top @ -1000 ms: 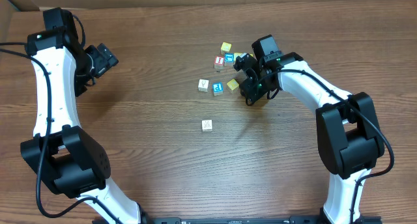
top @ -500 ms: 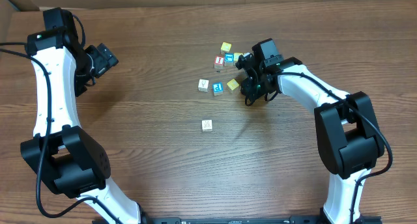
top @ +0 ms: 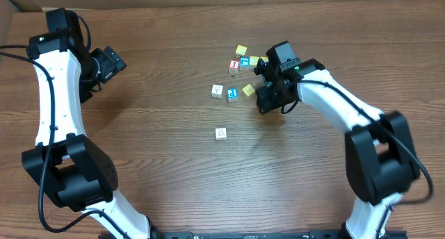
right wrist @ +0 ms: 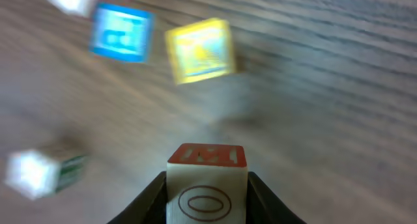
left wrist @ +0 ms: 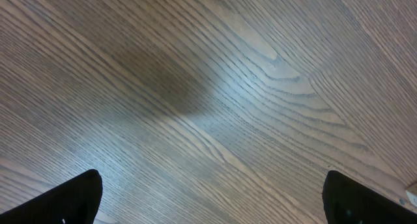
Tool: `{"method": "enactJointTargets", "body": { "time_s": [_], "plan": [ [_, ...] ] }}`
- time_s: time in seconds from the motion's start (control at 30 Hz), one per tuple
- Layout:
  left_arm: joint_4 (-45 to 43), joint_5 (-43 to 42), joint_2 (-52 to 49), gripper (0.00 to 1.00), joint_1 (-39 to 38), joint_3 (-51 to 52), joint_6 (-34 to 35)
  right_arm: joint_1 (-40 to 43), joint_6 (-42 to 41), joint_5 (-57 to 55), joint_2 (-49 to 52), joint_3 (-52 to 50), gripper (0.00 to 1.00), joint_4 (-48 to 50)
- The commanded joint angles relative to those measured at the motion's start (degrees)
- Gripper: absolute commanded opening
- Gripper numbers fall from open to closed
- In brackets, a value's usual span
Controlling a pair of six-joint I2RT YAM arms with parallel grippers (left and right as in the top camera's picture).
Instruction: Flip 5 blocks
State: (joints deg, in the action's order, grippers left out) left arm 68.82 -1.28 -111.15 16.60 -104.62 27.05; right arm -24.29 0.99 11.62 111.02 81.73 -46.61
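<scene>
Between the fingers of my right gripper [right wrist: 207, 199] sits one block [right wrist: 207, 164], clamped, its red-printed face up and an oval on the near side. Beyond it on the table [right wrist: 326, 87] lie a blue block [right wrist: 121, 32] and a yellow block [right wrist: 199, 49], blurred. My left gripper [left wrist: 208, 198] hangs wide open above the wood, well apart from them.

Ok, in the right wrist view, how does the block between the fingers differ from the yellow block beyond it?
The gripped block shows a red top and a pale side with a red oval; the yellow block shows a yellow face. The gripped block sits clamped in the right pincer; the yellow block lies free on the table. The gripped block looks sharp, the yellow block blurred. Both are small cubes.
</scene>
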Motion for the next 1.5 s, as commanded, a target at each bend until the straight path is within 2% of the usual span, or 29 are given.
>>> {"method": "enactJointTargets", "body": {
  "time_s": [0.0, 0.2, 0.37, 0.5, 0.7, 0.97, 1.47],
  "plan": [
    [-0.04, 0.24, 0.66, 1.0, 0.02, -0.87, -0.22, -3.21, -9.4, 0.5, -7.23, 1.77, 0.33, -1.73],
    [-0.04, 0.22, 0.66, 1.0, 0.04, -0.87, -0.22, -8.39, -19.71, 0.44, -8.13, 0.52, 0.33, -3.56],
    [-0.04, 0.24, 0.66, 1.0, 0.02, -0.87, -0.22, -12.17, -29.51, -4.81, -8.04, -3.85, 0.32, -0.46],
    [-0.04, 0.22, 0.66, 1.0, 0.04, -0.87, -0.22, -14.36, -34.05, -7.63, -8.04, -7.74, 0.31, 3.96],
    [-0.04, 0.22, 0.66, 1.0, 0.02, -0.87, -0.22, -14.93, -37.31, -8.61, -8.04, -13.51, 0.29, 12.24],
    [-0.04, 0.22, 0.66, 1.0, 0.04, -0.87, -0.22, -15.04, -39.21, -9.62, -8.04, -18.38, 0.26, 17.97],
    [-0.04, 0.22, 0.66, 1.0, 0.04, -0.87, -0.22, -15.04, -39.19, -8.98, -8.04, -19.54, 0.27, 17.75]
  ]
}}
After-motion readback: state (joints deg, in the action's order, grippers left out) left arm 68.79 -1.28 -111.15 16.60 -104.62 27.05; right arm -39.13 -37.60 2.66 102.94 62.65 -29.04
